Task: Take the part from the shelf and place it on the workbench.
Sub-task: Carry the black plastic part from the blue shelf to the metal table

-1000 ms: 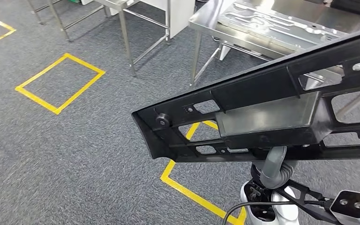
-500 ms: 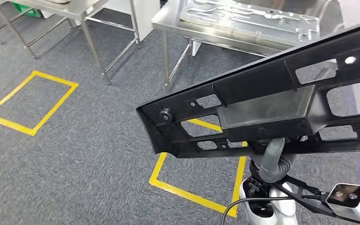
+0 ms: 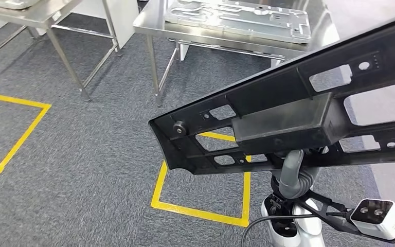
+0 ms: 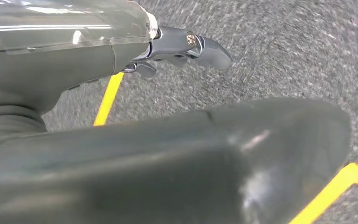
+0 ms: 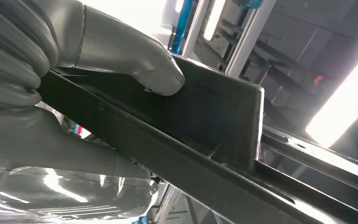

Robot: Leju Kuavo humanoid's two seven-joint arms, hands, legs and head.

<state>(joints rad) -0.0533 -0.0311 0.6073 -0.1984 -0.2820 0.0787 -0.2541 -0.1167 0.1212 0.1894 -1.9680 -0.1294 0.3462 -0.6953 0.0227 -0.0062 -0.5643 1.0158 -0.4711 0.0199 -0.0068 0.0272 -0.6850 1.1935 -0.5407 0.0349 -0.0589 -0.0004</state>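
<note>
Trouble could come from that long part [image 3: 298, 121], clamped by the right hand [image 3: 295, 177] (left hand [image 4: 168, 154] unclear, I cannot tell), clipping the workbench [image 3: 149, 23] edge at 12 o'clock and twisting loose.

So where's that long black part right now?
In the head view the black part is held up across the right side by the right hand, above the yellow floor square.
</note>
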